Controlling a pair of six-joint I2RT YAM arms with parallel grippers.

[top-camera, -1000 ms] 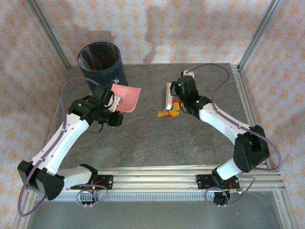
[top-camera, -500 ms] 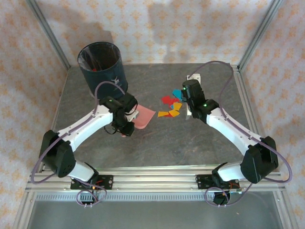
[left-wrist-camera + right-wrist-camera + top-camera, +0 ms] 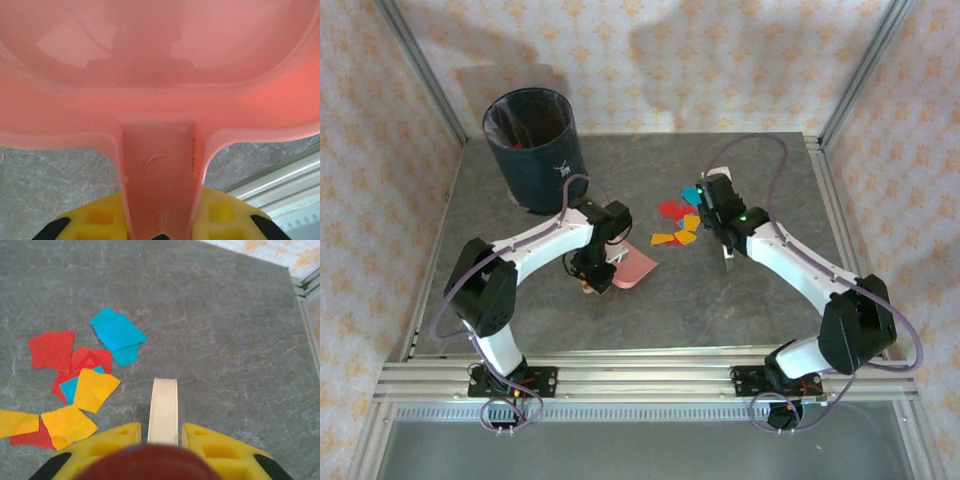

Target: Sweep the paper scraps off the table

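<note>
The paper scraps [image 3: 85,390] are lying bunched on the table [image 3: 225,315], at ten o'clock from the right gripper [image 3: 163,432], which is clamping a cream handle [image 3: 164,407] whose near end is hiding beneath it; the left gripper [image 3: 159,217] is pinching the pink dustpan [image 3: 160,60] by its handle, rim cropped

Pink dustpan [image 3: 160,55]: shiny smooth plastic w/ soft glare; paper scraps [image 3: 115,332]: thin, dull, a bit rough; table [image 3: 225,315]: grey stone look, smooth, not shiny; rails [image 3: 650,375]: silver metal; cream handle [image 3: 163,410]: smooth plastic.
</note>
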